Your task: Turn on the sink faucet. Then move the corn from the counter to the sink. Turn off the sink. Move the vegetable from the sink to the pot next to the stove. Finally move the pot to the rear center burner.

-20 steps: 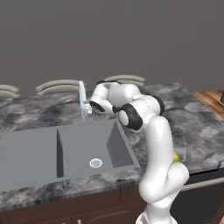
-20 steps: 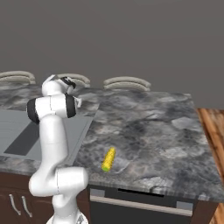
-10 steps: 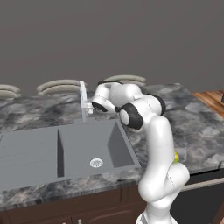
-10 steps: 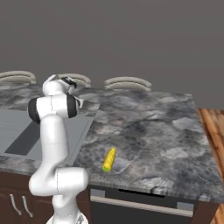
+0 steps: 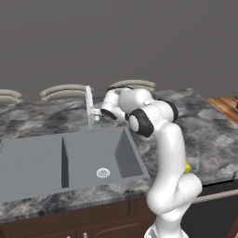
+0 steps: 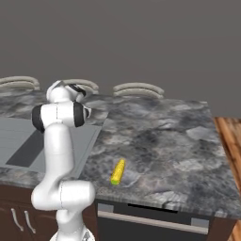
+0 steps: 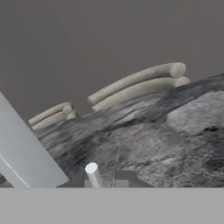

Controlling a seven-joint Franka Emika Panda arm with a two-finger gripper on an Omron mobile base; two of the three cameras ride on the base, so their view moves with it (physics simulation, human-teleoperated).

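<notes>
The sink faucet (image 5: 88, 104) stands upright behind the grey two-basin sink (image 5: 32, 160), whose drain ring (image 5: 102, 173) lies in the right basin. My gripper (image 5: 96, 113) is shut, low at the faucet's base on its right side. In the hand view the thin lever (image 7: 93, 174) rises just left of my gripper (image 7: 122, 179), apart from the fingers, and the spout (image 7: 22, 157) slants across the left. The corn (image 6: 118, 171), yellow with a green end, lies on the marbled counter (image 6: 160, 136) to the right of my arm's base; a bit of the corn (image 5: 187, 166) peeks out behind the arm.
Pale curved chair backs (image 5: 65, 90) line the counter's far edge. Dark cabinets and a black appliance front (image 6: 155, 221) sit below the near edge. Wooden floor (image 6: 230, 141) shows past the counter's right end. Open counter spreads around the corn.
The hand has crept very slightly right at the faucet's base. The corn and the sink look the same.
</notes>
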